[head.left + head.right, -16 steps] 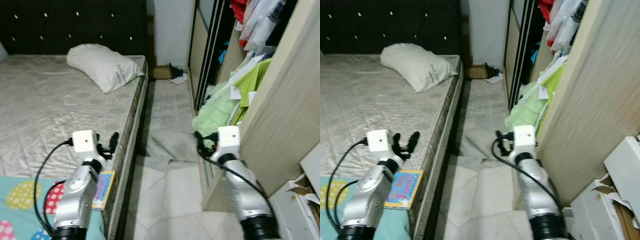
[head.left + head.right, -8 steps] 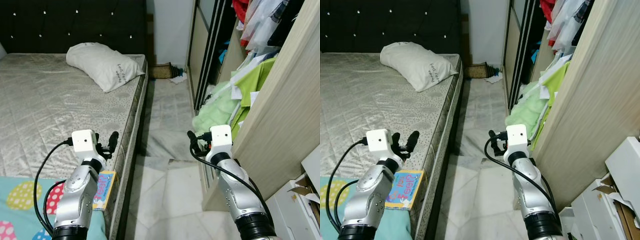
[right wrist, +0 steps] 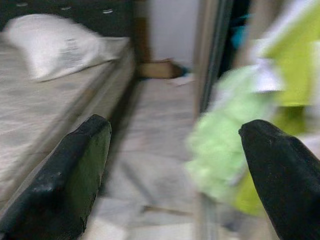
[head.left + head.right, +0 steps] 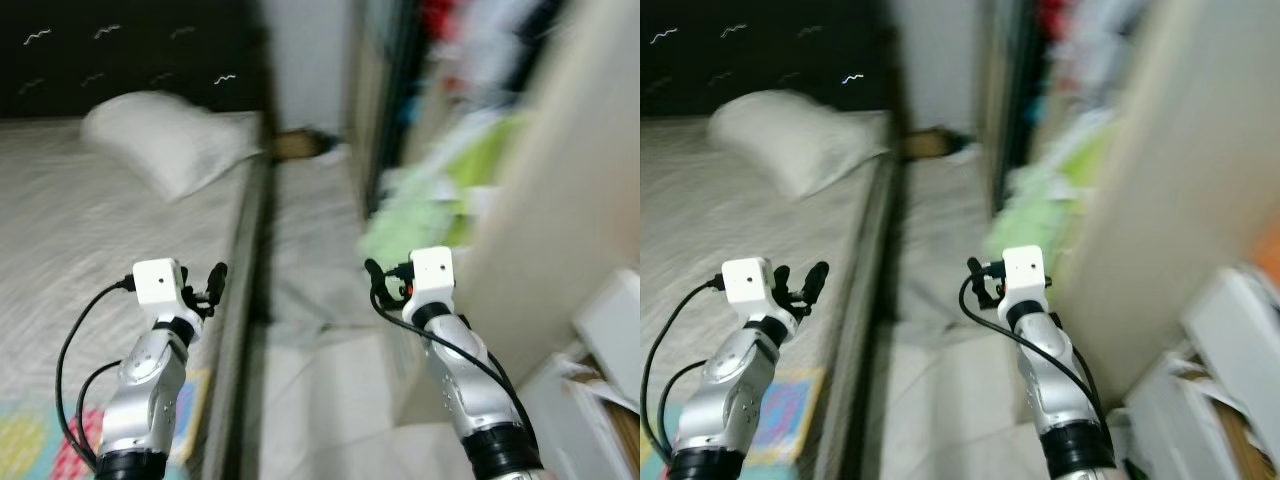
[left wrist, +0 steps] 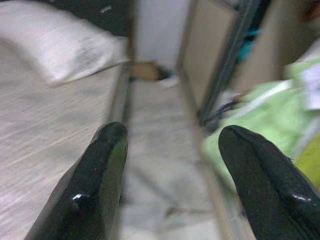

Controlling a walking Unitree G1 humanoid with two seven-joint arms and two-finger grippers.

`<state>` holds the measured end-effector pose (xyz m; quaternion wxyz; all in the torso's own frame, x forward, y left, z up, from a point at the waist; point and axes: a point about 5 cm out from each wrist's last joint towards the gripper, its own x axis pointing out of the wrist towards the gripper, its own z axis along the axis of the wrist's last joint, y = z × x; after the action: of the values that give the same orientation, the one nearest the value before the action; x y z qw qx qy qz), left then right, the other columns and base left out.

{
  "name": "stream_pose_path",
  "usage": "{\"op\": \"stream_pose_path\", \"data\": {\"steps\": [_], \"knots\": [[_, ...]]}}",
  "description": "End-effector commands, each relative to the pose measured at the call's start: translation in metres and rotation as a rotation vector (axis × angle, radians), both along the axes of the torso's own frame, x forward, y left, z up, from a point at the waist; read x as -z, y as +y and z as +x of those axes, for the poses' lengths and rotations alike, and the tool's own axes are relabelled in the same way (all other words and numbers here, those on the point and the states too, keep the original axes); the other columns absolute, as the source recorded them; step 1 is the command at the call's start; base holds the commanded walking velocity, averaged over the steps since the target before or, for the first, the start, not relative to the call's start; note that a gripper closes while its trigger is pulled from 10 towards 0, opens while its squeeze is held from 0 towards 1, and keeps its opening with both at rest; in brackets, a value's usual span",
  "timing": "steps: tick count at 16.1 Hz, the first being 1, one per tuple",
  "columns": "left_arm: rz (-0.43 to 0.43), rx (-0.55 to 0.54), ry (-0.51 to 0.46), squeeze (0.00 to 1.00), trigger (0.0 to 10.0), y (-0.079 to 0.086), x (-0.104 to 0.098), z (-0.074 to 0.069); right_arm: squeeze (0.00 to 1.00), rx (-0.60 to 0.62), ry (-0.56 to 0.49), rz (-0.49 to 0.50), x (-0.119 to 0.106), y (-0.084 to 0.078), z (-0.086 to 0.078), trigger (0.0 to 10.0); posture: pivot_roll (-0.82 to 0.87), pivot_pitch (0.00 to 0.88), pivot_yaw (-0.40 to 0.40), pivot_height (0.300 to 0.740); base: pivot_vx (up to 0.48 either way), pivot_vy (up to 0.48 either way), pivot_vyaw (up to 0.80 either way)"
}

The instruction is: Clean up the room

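The head views are blurred. A white pillow (image 4: 165, 140) lies at the head of the bed (image 4: 60, 230). Green clothes (image 4: 420, 210) spill from the wardrobe (image 4: 560, 200) onto the floor. A colourful book (image 4: 185, 410) rests at the mattress edge beside my left arm. My left gripper (image 4: 210, 283) hovers over the bed's edge, open and holding nothing. My right gripper (image 4: 378, 285) hangs above the aisle floor (image 4: 310, 250), open and holding nothing, in front of the green clothes (image 3: 215, 145).
A narrow tiled aisle runs between bed and wardrobe. A small brown thing (image 4: 295, 145) sits at its far end by the wall. White boxes (image 4: 610, 330) stand at the right, past the wardrobe panel. A patterned blanket (image 4: 30, 440) covers the bed's near corner.
The whole picture has slid leftward and blurred, so the camera is turning. My right gripper drew a little away from the wardrobe; both grippers stay open.
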<state>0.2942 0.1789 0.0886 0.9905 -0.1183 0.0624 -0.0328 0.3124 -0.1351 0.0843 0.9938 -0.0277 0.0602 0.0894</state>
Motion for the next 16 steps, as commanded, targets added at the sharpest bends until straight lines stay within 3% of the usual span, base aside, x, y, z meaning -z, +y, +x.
{"op": "stream_pose_path", "data": {"steps": [1,4,12,16], "knots": [[0.006,0.017,0.001,0.0,10.0,-0.0021,0.0004,-0.0004,0.0,0.011,-0.015,-0.001,-0.0039,-0.0018,0.0025,10.0,-0.13,0.0,0.026,0.74,0.356,0.0,0.0],[0.002,0.018,0.008,0.0,10.0,-0.0033,0.0022,-0.0012,0.0,0.029,0.003,0.003,0.0002,-0.0051,0.002,10.0,-0.14,0.0,0.027,0.74,0.339,0.0,0.0],[-0.048,-0.012,0.023,0.0,10.0,-0.0055,0.004,0.0,0.0,0.016,0.004,-0.008,0.0021,-0.0035,0.0002,10.0,-0.14,0.0,0.031,0.74,0.0,0.0,0.0],[-0.043,-0.006,0.02,0.0,10.0,-0.0059,0.0032,0.001,0.0,0.004,-0.004,-0.008,0.0008,-0.0015,0.0006,10.0,-0.14,0.0,0.031,0.74,0.0,0.338,0.0]]}}
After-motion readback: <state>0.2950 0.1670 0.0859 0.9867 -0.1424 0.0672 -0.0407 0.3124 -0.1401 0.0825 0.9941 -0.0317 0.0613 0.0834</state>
